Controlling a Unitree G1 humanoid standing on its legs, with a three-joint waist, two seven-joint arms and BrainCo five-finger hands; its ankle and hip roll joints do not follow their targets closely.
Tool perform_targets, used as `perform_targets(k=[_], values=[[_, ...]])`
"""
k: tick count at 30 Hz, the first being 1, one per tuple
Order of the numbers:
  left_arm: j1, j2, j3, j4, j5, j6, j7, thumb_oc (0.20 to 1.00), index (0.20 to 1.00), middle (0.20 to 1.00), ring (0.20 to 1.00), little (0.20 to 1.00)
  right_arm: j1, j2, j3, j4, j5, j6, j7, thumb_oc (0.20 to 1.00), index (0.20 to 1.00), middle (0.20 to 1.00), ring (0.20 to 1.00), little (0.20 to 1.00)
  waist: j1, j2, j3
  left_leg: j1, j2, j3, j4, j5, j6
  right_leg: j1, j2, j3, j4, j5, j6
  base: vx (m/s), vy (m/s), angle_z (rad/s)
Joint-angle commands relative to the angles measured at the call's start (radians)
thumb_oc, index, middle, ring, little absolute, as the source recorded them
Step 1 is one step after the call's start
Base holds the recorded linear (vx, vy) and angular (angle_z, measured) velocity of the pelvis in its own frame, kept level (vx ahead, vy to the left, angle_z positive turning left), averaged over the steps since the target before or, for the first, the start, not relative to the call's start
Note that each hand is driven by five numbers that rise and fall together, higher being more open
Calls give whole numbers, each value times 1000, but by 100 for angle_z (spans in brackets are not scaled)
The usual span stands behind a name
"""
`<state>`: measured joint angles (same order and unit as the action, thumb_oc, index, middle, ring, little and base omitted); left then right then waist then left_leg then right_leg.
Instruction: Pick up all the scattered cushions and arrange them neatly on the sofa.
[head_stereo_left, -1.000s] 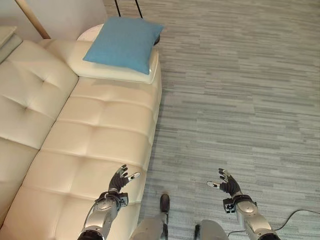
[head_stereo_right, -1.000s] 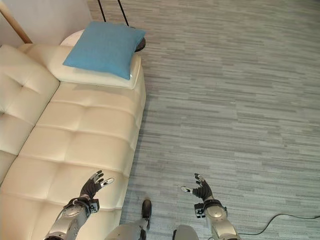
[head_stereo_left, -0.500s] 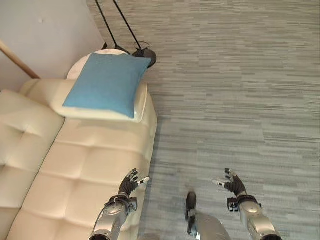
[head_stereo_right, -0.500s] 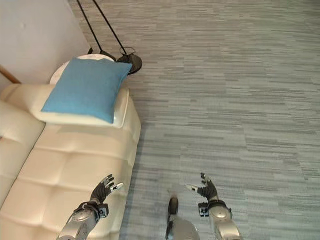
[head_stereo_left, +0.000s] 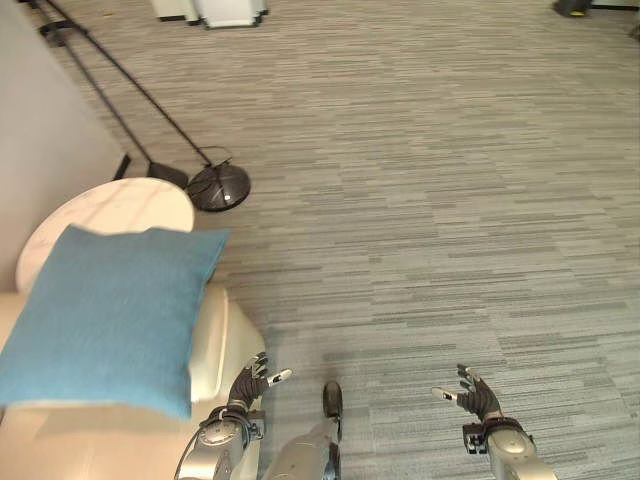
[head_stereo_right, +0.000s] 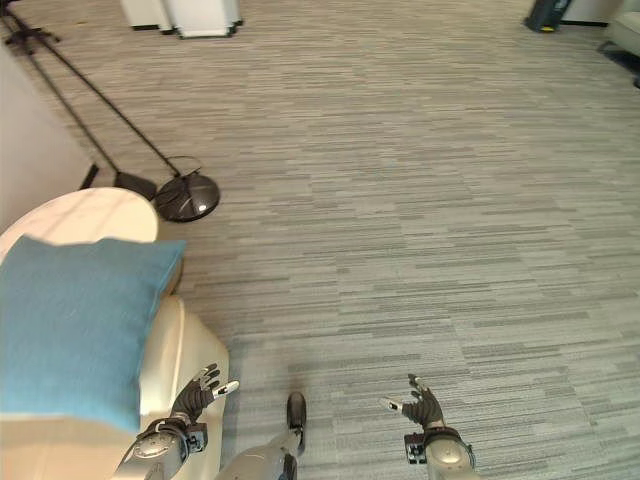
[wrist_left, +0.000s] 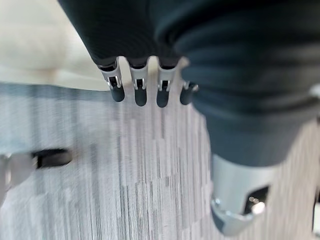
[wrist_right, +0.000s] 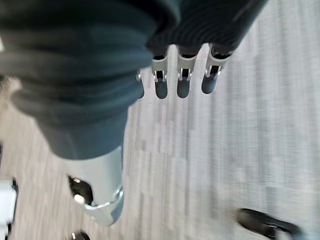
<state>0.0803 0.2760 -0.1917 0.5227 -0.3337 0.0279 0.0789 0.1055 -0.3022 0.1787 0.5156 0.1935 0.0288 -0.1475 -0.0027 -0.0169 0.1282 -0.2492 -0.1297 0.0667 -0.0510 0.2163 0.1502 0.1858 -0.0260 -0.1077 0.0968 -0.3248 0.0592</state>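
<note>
I see the blue cushion (head_stereo_left: 100, 315) lying on the cream sofa (head_stereo_left: 215, 350) armrest, beside the round white side table (head_stereo_left: 115, 207). My left robot hand (head_stereo_left: 250, 380) and right robot hand (head_stereo_left: 475, 395) hang over the carpet (head_stereo_left: 420, 200), fingers spread wide, holding nothing.
</note>
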Motion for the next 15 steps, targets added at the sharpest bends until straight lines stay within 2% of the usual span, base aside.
perform_targets(k=[1, 3, 4, 6, 7, 8, 10, 11, 12, 14, 15], values=[[-2, 25, 12, -45, 12, -29, -2, 1000, 1000, 1000, 1000, 1000, -38, -17, -18, -39, -34, -19, 18, 1000, 1000, 1000, 1000, 1000, 55, -4, 8, 50, 138, 19, 37, -145, -163, -84, -46, 3, -62, 175, 41, 107, 75, 22], [0, 32, 16, -47, 13, -25, -5, 1000, 1000, 1000, 1000, 1000, -42, -9, -11, -37, -44, -12, 29, 1000, 1000, 1000, 1000, 1000, 63, -20, -1, 65, 122, 16, 52, -182, -143, -99, -61, 7, -7, 183, 62, 156, 115, 12], [0, 33, 16, -48, 13, -25, -5, 1000, 1000, 1000, 1000, 1000, -42, -9, -11, -37, -44, -12, 29, 1000, 1000, 1000, 1000, 1000, 64, -21, -2, 64, 122, 17, 53, -183, -143, -101, -61, 7, -5, 182, 63, 146, 119, 27], [3, 36, 20, -49, 10, -24, -4, 1000, 1000, 1000, 1000, 1000, -39, -2, -7, -38, -51, -11, 37, 1000, 1000, 1000, 1000, 1000, 69, -23, -4, 83, 112, 12, 56, -206, -125, -131, -70, 2, 80, 188, 81, 118, 137, 38], [10, 37, 23, -54, 11, -19, -5, 1000, 1000, 1000, 1000, 1000, -32, 6, -4, -37, -59, -6, 43, 1000, 1000, 1000, 1000, 1000, 68, -23, 2, 113, 99, 8, 57, -223, -105, -186, -87, 2, 227, 239, 110, 107, 144, 37], [10, 37, 23, -54, 11, -19, -5, 1000, 1000, 1000, 1000, 1000, -33, 5, -4, -37, -59, -6, 43, 1000, 1000, 1000, 1000, 1000, 69, -21, -1, 108, 101, 8, 57, -222, -105, -190, -85, 2, 225, 243, 109, 117, 138, 30], [18, 34, 23, -62, 6, -18, -6, 1000, 1000, 1000, 1000, 1000, -28, 9, -3, -34, -65, 2, 49, 1000, 1000, 1000, 1000, 1000, 58, -16, 16, 150, 83, -6, 45, -233, -83, -236, -106, 6, 368, 361, 138, 113, 100, 18], [19, 37, 19, -61, 8, -18, -8, 1000, 1000, 1000, 1000, 1000, -21, 9, -6, -35, -66, 1, 48, 1000, 1000, 1000, 1000, 1000, 52, 0, 18, 167, 87, -19, 33, -233, -78, -260, -101, 12, 431, 392, 137, 263, 170, 37], [26, 34, 12, -81, 8, -20, -12, 1000, 1000, 1000, 1000, 1000, -9, 18, -9, -40, -63, -4, 44, 1000, 1000, 1000, 1000, 1000, 36, 39, 35, 231, 98, -62, -7, -238, -75, -375, -84, 21, 508, 352, 97, 268, 114, 51], [25, 31, 11, -83, 6, -22, -13, 1000, 1000, 1000, 1000, 1000, -10, 19, -9, -41, -60, -4, 45, 1000, 1000, 1000, 1000, 1000, 28, 38, 41, 242, 92, -77, -8, -239, -77, -381, -85, 19, 468, 334, 89, 187, 4, 45], [15, 28, 2, -84, 1, -27, -13, 1000, 1000, 1000, 1000, 1000, -23, 18, -7, -37, -50, -9, 40, 1000, 1000, 1000, 1000, 1000, 20, 38, 53, 248, 84, -106, 1, -246, -85, -397, -64, 38, 348, 295, 70, 108, -52, 51]])
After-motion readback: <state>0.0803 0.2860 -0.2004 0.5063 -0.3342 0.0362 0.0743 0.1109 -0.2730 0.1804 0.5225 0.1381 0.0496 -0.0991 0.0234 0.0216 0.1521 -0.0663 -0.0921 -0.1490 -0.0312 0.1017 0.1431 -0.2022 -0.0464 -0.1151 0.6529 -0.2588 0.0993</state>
